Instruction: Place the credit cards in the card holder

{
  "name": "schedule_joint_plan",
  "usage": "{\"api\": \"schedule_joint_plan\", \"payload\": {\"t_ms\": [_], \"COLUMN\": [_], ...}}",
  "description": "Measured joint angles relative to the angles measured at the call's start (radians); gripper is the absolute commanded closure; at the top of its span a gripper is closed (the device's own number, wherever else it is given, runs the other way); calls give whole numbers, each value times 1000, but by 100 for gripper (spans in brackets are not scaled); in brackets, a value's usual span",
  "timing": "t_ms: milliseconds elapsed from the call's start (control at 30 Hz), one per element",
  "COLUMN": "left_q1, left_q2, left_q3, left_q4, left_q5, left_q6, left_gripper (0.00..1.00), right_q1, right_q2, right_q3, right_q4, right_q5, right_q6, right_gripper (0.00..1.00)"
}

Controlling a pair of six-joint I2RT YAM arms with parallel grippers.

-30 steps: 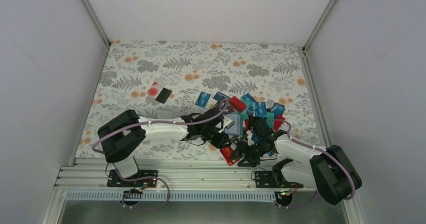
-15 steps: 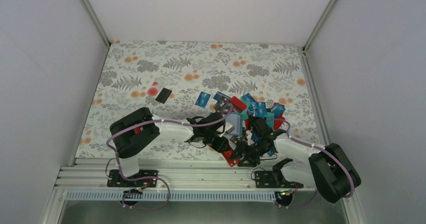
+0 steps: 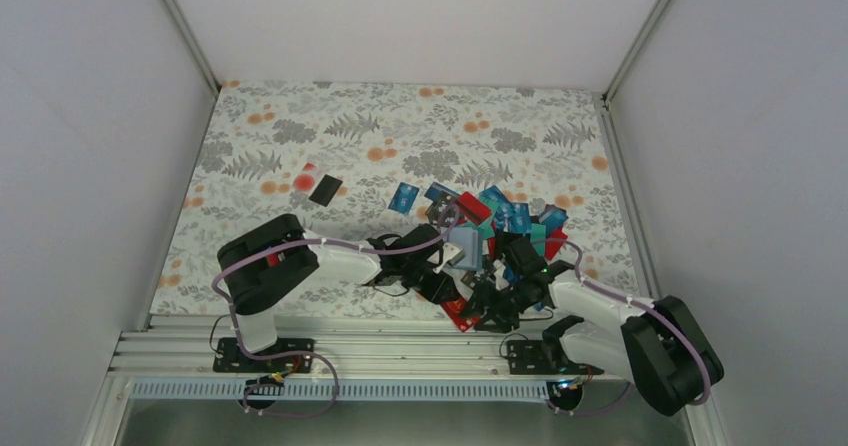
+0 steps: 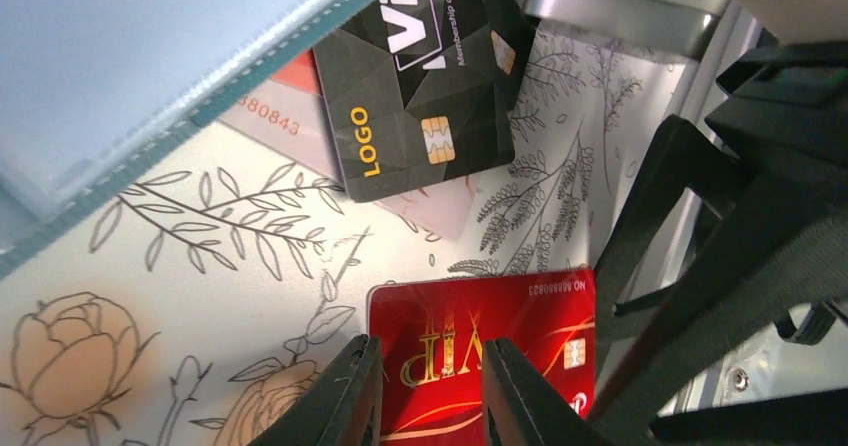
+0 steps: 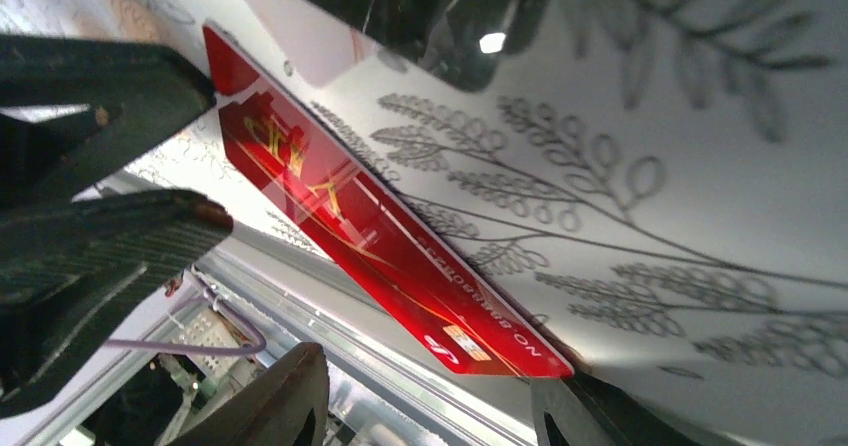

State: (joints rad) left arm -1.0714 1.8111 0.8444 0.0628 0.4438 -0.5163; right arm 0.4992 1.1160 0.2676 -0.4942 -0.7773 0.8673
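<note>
1. Down at the near edge of the table, a red card marked VIP lies flat on the floral cover.
2. The left gripper hovers over one end of it, fingers parted a little, clamping nothing.
3. The right gripper straddles the other end, fingers spread wide, holding nothing.
4. The card holder shows its pale blue inside just beyond the left gripper; a black card printed LOGO lies between it and the red card.
5. Other credit cards sit heaped behind both grippers.
</note>
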Motion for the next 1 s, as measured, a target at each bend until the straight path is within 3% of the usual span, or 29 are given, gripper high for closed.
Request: {"api": "schedule_joint_plan", "payload": {"t_ms": [733,1000], "left_q1": [0,0], "left_q2": [10,9], "left_q3": [-18,-26], "left_q4": [43,59], "left_q5": [60,60], "left_q6": [-29,-53], "left_gripper": [75,75], "right_q1": [-29,-33], "right_q2": [-116,-135], "right_q3": [79,82], "right_q4": [-147,-153], "right_q5": [170,211], "right_q6": [66,60], "right_gripper": [49,58]}}
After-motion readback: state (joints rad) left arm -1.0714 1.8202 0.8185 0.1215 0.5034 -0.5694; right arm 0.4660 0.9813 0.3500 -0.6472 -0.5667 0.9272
